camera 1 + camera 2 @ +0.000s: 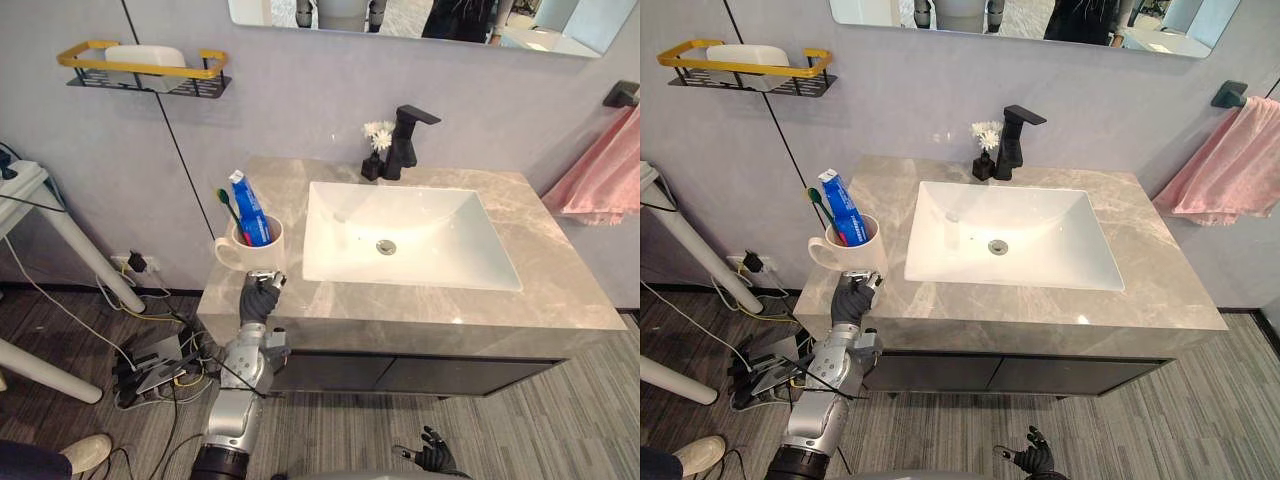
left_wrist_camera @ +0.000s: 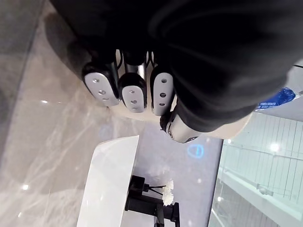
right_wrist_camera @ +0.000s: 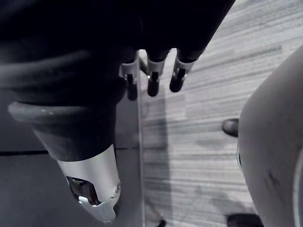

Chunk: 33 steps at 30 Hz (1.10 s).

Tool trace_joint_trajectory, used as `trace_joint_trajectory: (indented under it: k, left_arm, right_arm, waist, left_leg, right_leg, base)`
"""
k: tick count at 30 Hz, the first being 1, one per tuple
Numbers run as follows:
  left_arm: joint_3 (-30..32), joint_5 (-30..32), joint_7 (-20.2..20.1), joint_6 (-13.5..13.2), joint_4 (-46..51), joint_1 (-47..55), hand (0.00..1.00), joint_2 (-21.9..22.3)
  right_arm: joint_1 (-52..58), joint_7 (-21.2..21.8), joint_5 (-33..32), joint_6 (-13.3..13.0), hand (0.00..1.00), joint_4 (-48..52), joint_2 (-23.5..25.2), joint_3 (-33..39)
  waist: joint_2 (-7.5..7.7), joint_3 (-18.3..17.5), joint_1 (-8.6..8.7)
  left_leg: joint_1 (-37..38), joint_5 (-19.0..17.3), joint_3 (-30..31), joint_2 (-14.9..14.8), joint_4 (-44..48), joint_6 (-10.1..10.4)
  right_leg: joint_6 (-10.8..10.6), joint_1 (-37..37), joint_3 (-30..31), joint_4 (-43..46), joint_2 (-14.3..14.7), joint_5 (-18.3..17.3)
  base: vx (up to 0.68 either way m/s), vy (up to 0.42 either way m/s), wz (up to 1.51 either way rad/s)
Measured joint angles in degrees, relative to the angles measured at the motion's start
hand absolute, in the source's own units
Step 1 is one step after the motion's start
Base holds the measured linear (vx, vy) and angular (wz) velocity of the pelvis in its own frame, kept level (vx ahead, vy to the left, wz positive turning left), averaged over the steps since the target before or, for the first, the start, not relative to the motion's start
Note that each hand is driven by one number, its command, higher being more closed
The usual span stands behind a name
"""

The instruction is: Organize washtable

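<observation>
L hand (image 1: pixel 262 298) on grey marble counter (image 1: pixel 420 305), fingers (image 2: pixel 132 94) closed, tips touching cream ceramic mug (image 1: pixel 262 255) w/ green toothbrush (image 1: pixel 230 208) + blue toothpaste tube (image 1: pixel 250 210). Risk: a shove tips the top-heavy mug. R hand (image 1: pixel 432 458) hangs slack.

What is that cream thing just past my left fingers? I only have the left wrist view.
Observer: It is a cream mug near the front left corner of the counter. A green toothbrush and a blue toothpaste tube stand in it. Your left hand is right in front of it, fingers curled.
Operator: Where is my right hand?
Observer: The right hand hangs low over the floor in front of the cabinet. Its fingers are relaxed and hold nothing.
Operator: Is there any storage on the wall?
Observer: Yes, a yellow-railed shelf is mounted up and to the left of the counter, with a white object on it.
</observation>
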State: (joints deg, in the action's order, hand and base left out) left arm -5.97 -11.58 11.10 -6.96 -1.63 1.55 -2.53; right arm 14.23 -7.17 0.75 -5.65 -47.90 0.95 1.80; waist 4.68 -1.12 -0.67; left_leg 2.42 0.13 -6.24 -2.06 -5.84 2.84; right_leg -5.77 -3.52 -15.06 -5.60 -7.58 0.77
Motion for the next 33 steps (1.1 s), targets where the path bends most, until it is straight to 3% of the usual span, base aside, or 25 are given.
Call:
trace_joint_trajectory:
  k: [7, 33]
  left_arm:
    - [2.29, -0.23, 0.26, -0.02, -0.16, -0.61, 1.0, -1.2]
    - [6.57, 1.21, 2.32, 0.5, -3.57, -5.01, 1.0, -2.81]
  right_arm:
    - [-0.54, 0.31, 0.03, 0.06, 0.0, 0.0, -0.06, 0.1]
    - [-0.98, 1.24, 0.59, 0.73, 0.0, 1.06, -0.44, 0.65]
  waist:
    - [-0.03, 0.01, 1.53]
    - [-0.66, 0.54, 2.93]
  left_leg:
    - [-0.12, -0.01, -0.35, 0.02, 0.03, -0.02]
    - [-0.47, -0.01, -1.61, 0.04, 0.36, -0.06]
  right_leg:
    - [-0.05, 0.84, 1.01, -0.02, -0.01, 0.21]
    - [0.11, 1.81, 2.33, -0.04, 0.01, 1.11]
  base:
    - [0.0, -0.001, -0.05]
    - [-0.02, -0.004, -0.03]
